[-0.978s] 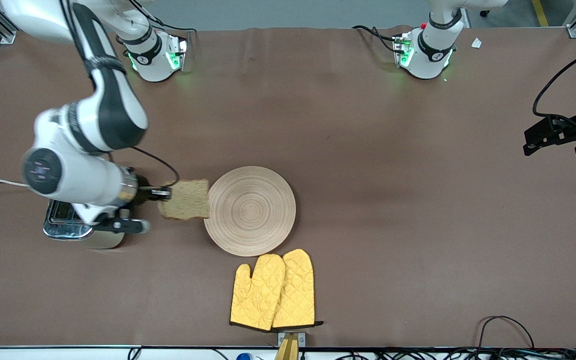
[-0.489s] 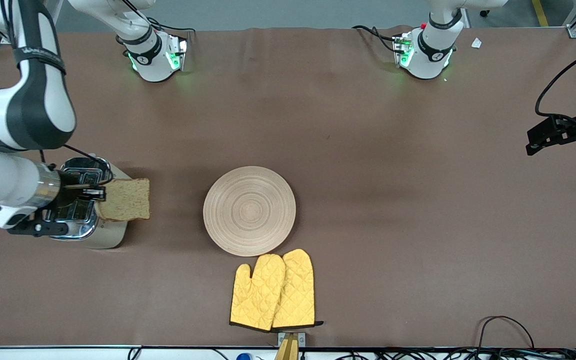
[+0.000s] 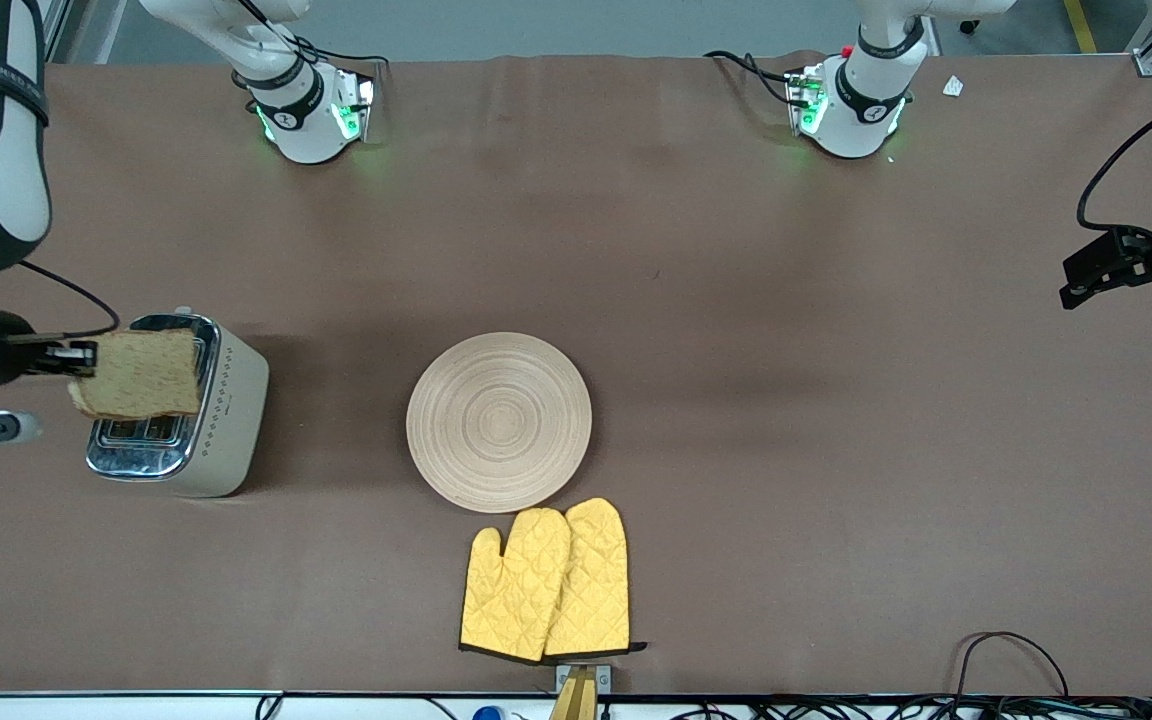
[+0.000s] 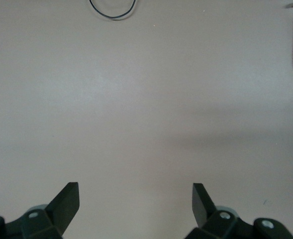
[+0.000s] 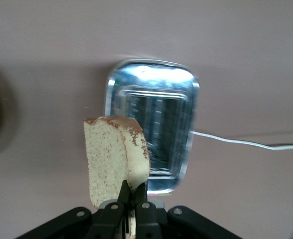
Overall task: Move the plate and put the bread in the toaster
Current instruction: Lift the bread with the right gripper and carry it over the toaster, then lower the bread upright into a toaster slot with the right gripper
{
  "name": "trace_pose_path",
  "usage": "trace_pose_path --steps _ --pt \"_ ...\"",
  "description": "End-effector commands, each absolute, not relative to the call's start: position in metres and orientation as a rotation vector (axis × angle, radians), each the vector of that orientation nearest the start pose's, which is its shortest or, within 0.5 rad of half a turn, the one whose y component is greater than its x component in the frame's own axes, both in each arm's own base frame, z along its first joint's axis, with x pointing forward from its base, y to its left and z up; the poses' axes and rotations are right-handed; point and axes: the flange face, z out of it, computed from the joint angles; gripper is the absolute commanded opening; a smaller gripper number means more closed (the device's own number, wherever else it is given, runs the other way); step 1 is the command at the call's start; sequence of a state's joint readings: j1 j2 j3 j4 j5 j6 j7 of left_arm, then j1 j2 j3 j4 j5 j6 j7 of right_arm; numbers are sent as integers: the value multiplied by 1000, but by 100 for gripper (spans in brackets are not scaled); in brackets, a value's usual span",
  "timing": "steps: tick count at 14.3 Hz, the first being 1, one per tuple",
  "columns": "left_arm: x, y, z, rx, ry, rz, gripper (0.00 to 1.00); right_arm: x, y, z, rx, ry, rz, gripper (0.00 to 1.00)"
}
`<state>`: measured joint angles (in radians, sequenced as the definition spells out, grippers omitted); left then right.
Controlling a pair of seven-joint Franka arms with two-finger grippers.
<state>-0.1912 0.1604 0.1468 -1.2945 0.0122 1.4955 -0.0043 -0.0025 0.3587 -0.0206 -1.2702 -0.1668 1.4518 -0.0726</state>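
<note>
My right gripper [image 3: 76, 358] is shut on the edge of the brown bread slice [image 3: 139, 375] and holds it up over the chrome top of the cream toaster [image 3: 226, 415] at the right arm's end of the table. In the right wrist view the bread [image 5: 109, 159] hangs from the gripper [image 5: 132, 191] just beside the toaster's slots [image 5: 158, 129]. The round wooden plate [image 3: 499, 421] lies mid-table, bare. My left gripper [image 3: 1101, 270] waits open at the left arm's end; in its wrist view [image 4: 135, 191] mostly bare table shows, with a black cable and the edge of a yellow mitt.
A pair of yellow oven mitts [image 3: 548, 582] lies just nearer the front camera than the plate. The toaster's white cord [image 5: 245, 143] trails off its end. Black cables [image 3: 1011, 650] lie at the table's front edge.
My right gripper carried the bread from beside the plate toward the right arm's end, until it came over the toaster. The left gripper stayed about where it was.
</note>
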Motion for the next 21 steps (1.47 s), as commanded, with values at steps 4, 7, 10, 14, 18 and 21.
trace_pose_path --steps 4,7,10,14,18,21 --pt "591 -32 657 -3149 27 -63 100 648 -6 543 -3605 -74 294 0" --pt "591 -33 657 -3149 30 -63 100 655 20 532 -3704 44 223 0" --pt "591 -33 657 -3150 42 -65 100 664 26 516 -3729 145 108 0" --pt "592 -33 656 -3150 25 -63 100 662 40 482 -3780 318 29 0" --pt "591 -30 657 -3152 35 -65 100 655 53 460 -3834 380 0 0" --pt "591 -29 658 -3150 35 -65 100 639 66 450 -3855 376 15 0"
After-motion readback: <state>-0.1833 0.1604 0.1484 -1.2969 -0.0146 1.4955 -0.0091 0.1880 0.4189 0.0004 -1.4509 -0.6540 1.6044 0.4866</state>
